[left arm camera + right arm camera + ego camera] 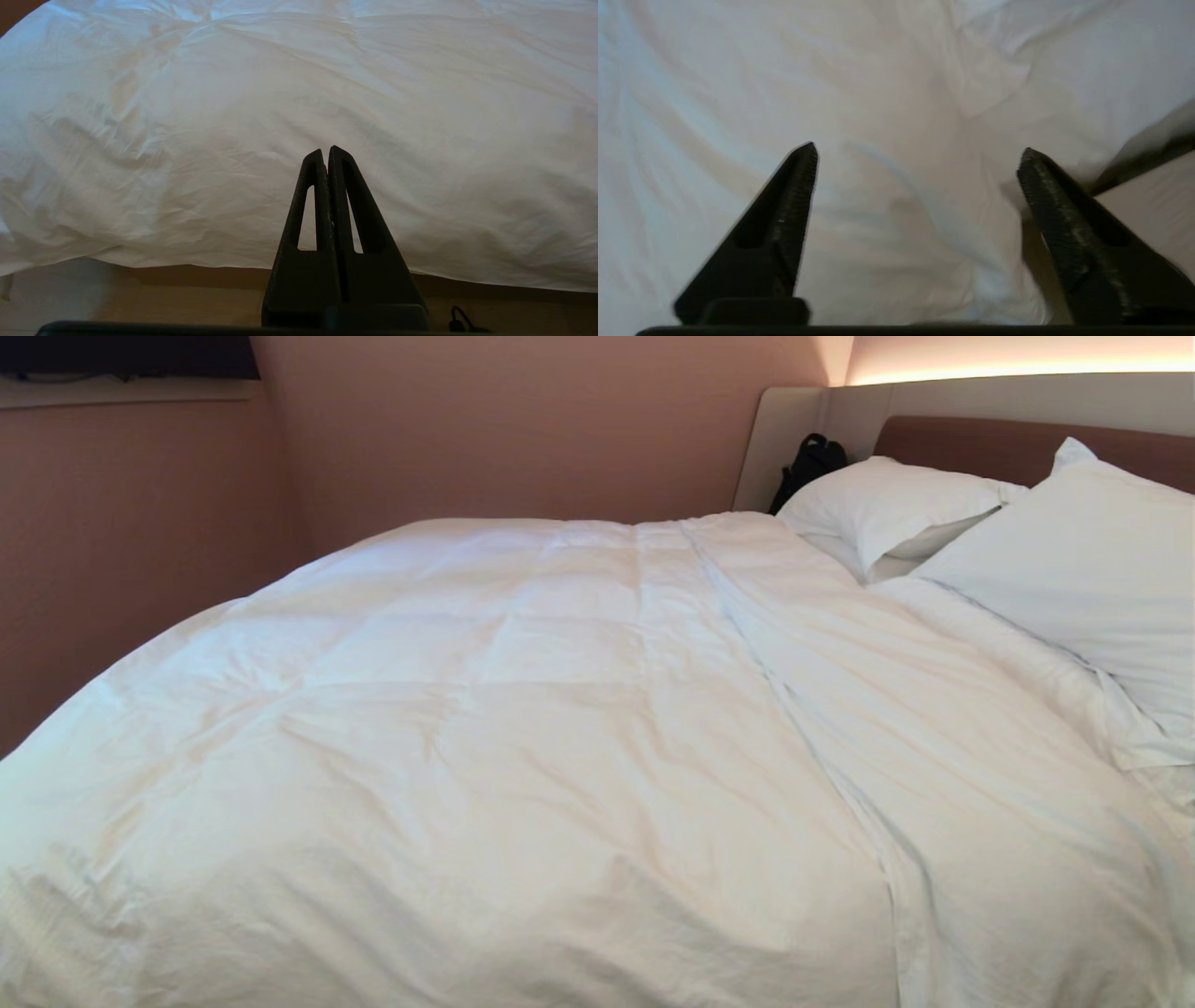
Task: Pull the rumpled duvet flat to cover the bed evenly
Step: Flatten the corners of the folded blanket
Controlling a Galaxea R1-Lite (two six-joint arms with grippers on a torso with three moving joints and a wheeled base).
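Duvet (pixel 523 728) lies spread over the bed (pixel 1018 439), wrinkled, reaching up to the two pillows (pixel 1074 560) at the headboard; its near edge hangs over the bed's side. Left gripper (pixel 327 151) — fingers pressed together, holding nothing — sits off that edge; right gripper (pixel 917 158) hovers over the duvet, fingers wide apart, empty.

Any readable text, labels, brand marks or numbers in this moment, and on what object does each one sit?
None readable in any view.
duvet: plain white, no tag or print showing.
pillows: plain white, no lettering.
headboard: plain brown padding, no sign.
black bag beside the headboard: too small and dark to tell if it carries a logo.
left gripper and right gripper: black fingers, no markings visible.
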